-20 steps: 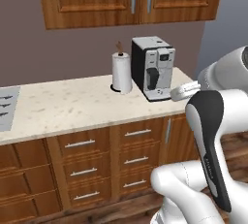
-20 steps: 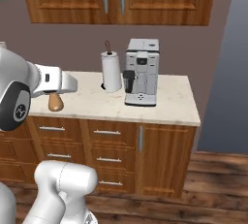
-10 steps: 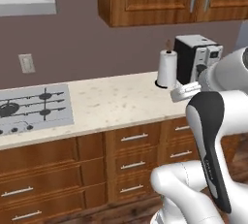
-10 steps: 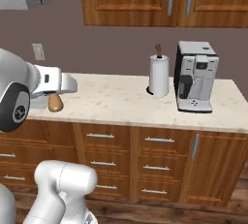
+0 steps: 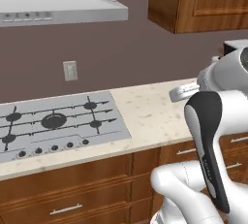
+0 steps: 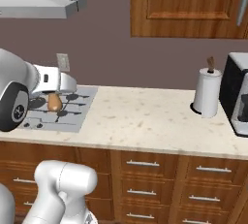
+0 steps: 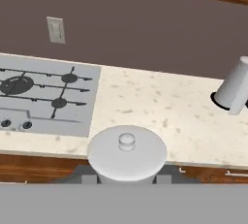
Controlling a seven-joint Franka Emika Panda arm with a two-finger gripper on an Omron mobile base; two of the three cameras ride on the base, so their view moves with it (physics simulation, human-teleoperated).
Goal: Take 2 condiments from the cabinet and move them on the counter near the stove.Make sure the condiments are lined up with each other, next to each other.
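Observation:
My gripper (image 6: 54,96) is shut on a small tan-brown shaker (image 6: 54,102), one of the condiments, and holds it in the air in front of the stove (image 6: 65,112). In the hand view the shaker's whitish round top (image 7: 127,152) sits between the jaws of the gripper (image 7: 127,175), above the front edge of the counter (image 7: 160,105) and just right of the stove (image 7: 43,97). The grey cooktop (image 5: 53,123) lies at the left of the beige counter (image 5: 150,116). The brown wood cabinet (image 6: 189,5) hangs shut at the upper right.
A grey range hood (image 5: 58,5) hangs over the stove, and a wall outlet (image 5: 70,70) sits behind it. On the right of the counter stand a white paper towel roll (image 6: 207,92) and a coffee machine (image 6: 238,99). Drawers run under the counter.
The whole picture has shifted right: the base has driven left along the counter, bringing the stove and hood into view. The shaker stays in the shut gripper.

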